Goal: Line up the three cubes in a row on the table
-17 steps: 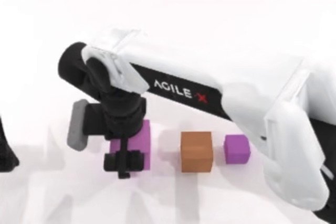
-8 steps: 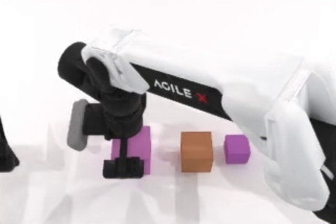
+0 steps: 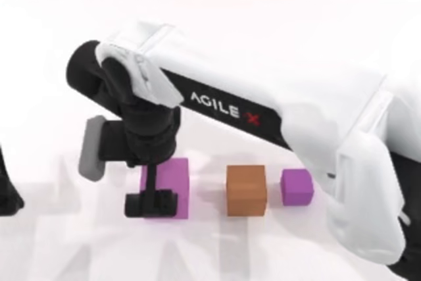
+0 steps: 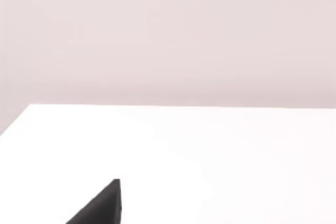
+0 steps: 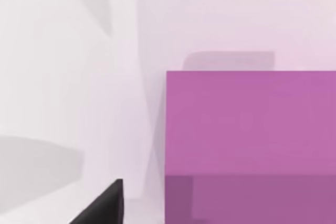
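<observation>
stage: row looks formed | big purple cube (image 3: 172, 179), orange cube (image 3: 246, 190), small purple cube (image 3: 297, 187) stand in line on tabletop (image 3: 276, 31) | right pincer (image 3: 151, 203) over big cube's left edge; fingers apart, holding nothing | left: arm retreat; left arm parked at left edge

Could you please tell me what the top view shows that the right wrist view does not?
Only the top view shows the mid-sized brown-orange matte cube and the small magenta-purple matte cube in a row with the larger one, the right gripper at the larger cube's left part, and the left arm at the left edge. Only the right wrist view shows a close look at the larger cube's side face, with one dark fingertip beside it. Both show the larger magenta-purple matte cube resting on the glossy white table.
</observation>
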